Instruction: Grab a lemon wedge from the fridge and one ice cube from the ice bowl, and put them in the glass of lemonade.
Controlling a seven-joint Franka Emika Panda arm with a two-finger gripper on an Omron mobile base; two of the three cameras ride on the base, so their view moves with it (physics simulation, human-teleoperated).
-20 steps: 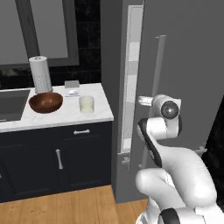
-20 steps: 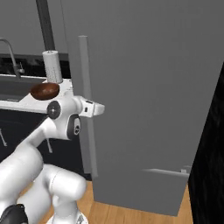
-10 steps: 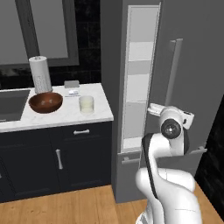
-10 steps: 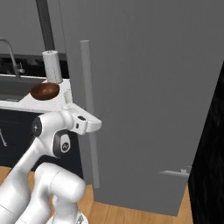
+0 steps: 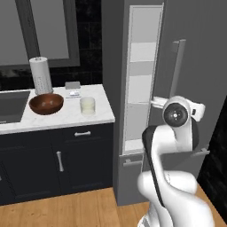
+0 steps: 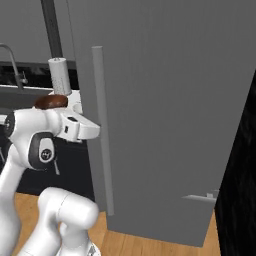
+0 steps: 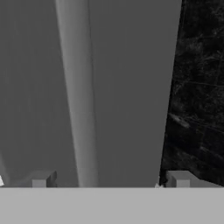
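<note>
The end effector (image 7: 109,179), spread wide and released from the fridge (image 6: 165,100) handle (image 7: 78,96), leaves the door ajar; next, probably reach inside for the lemon wedge.

One fridge (image 5: 146,66), one ice bowl (image 5: 46,103), one glass of lemonade (image 5: 88,106), one paper-towel roll (image 5: 41,75).

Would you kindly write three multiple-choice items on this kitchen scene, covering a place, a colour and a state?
1. Where does the glass of lemonade stand?
A. in the sink
B. on the counter, right of the ice bowl
C. on the floor

2. What colour is the fridge door?
A. matte grey
B. red
C. white

3. How do the gripper jaws stand?
A. shut on the glass
B. shut on the bar
C. open, clear of the handle

Answers: B, the left base view shows it there; A, the grey panel; C, the hand view shows both tips apart.
</note>
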